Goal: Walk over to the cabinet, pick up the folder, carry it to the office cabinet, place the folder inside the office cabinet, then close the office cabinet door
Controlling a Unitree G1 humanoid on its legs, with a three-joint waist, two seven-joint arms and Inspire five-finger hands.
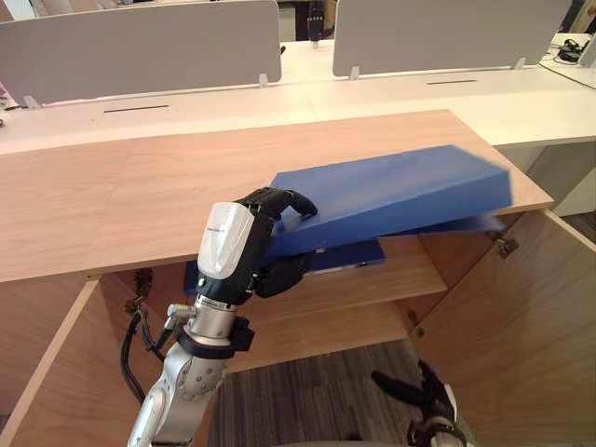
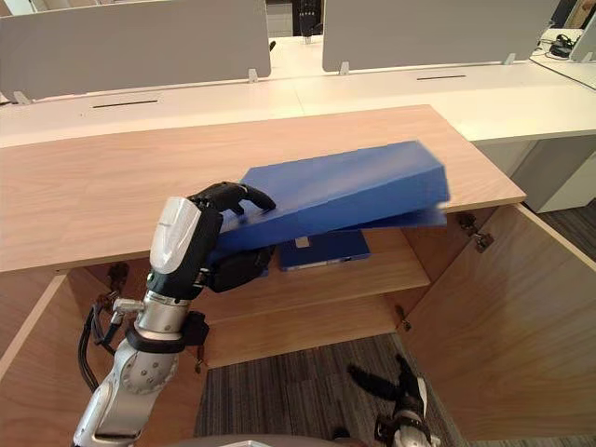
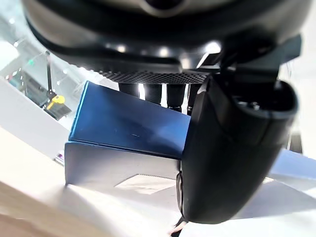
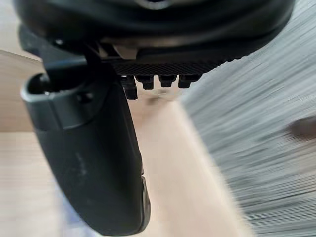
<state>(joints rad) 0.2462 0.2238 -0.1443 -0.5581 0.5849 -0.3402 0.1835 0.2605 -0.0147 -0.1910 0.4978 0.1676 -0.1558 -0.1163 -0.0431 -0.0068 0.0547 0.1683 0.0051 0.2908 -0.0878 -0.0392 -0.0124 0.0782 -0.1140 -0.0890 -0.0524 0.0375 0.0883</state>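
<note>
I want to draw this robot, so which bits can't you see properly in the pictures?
- The second folder on the shelf: eye views, mostly hidden behind the held folder and the left hand.
- The right hand: eye views, cut off by the bottom edge.
- The left hand's fingers: left wrist view, tips hidden behind the held folder.
- The held folder's far end: eye views, blurred.

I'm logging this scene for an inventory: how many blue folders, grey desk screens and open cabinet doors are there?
Blue folders: 3 (held folder in the left hand; two flat folders on the shelf)
Grey desk screens: 2 (left screen, right screen)
Open cabinet doors: 2 (left door, right door)
Total: 7
</note>
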